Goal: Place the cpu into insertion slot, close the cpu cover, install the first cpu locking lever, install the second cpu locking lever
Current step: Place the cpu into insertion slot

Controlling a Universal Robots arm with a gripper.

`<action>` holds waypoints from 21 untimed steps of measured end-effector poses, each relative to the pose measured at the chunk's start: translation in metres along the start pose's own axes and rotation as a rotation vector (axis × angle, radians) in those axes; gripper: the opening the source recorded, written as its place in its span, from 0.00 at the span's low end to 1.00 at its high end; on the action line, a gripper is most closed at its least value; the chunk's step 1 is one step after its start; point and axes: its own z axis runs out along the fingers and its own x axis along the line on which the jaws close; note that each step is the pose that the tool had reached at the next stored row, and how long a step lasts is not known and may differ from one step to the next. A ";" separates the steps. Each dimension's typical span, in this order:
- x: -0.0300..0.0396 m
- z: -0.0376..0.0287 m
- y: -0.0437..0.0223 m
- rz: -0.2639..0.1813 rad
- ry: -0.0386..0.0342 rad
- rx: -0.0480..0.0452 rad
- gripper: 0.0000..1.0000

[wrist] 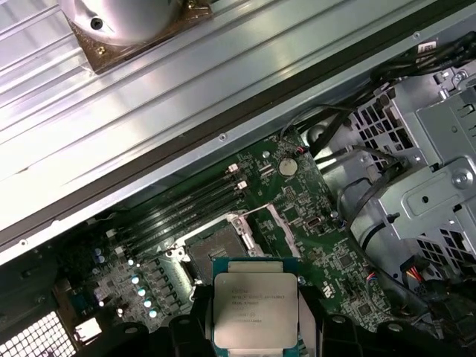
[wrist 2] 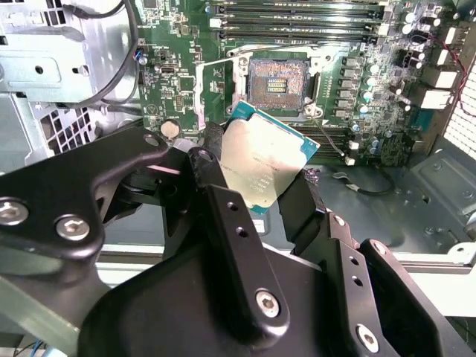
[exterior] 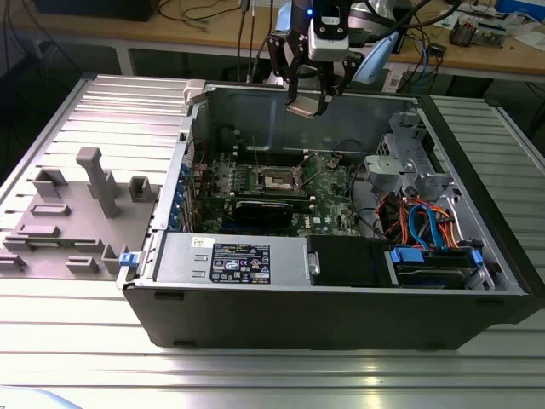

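The black metal gripper [wrist 2: 256, 182] clamps its two perforated fingers [wrist 2: 223, 208] on opposite edges of the small, flat, square cpu [wrist 2: 260, 156]. Its matte silvery lid carries fine print and has a green rim. The chip hangs high over the far side of the open grey steel computer case [exterior: 247, 106]. It is well above the green motherboard [wrist 2: 171, 67] and the square dark insertion slot [wrist 2: 279, 80], whose contacts lie uncovered. Long black memory strips [wrist 2: 297, 22] run just beside the slot.

Cpu [wrist 2: 262, 165]: pale satin metal face, smooth, thin green rim. Clamped around cpu, gripper [wrist 2: 260, 175] fingers [wrist 2: 232, 223]: matt black. Beyond cpu, motherboard [wrist 2: 178, 82]: glossy green. Near cpu, case wall [exterior: 247, 111]: dull grey sheet metal.
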 end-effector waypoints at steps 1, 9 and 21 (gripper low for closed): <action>0.0000 0.0000 0.0000 0.000 0.0000 0.0000 0.54; 0.0000 0.0000 0.0000 0.023 -0.0007 0.0005 0.54; 0.0001 0.0000 0.0000 0.048 -0.0014 0.0008 0.54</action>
